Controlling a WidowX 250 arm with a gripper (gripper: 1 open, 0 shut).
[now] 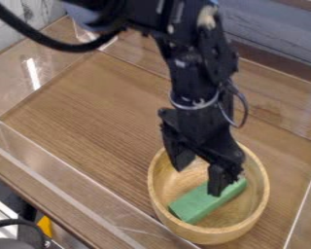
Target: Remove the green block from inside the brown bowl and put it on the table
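Note:
The green block lies flat and slanted on the floor of the brown bowl, which sits on the table at the lower right. My gripper points straight down into the bowl with its jaws wide open. One dark finger hangs near the bowl's back left rim. The other finger reaches down over the block's upper right end and hides part of it. Nothing is held between them.
Clear acrylic walls border the table along the front and left. A small clear triangular stand sits at the back left. The black arm rises from the gripper toward the top of the view.

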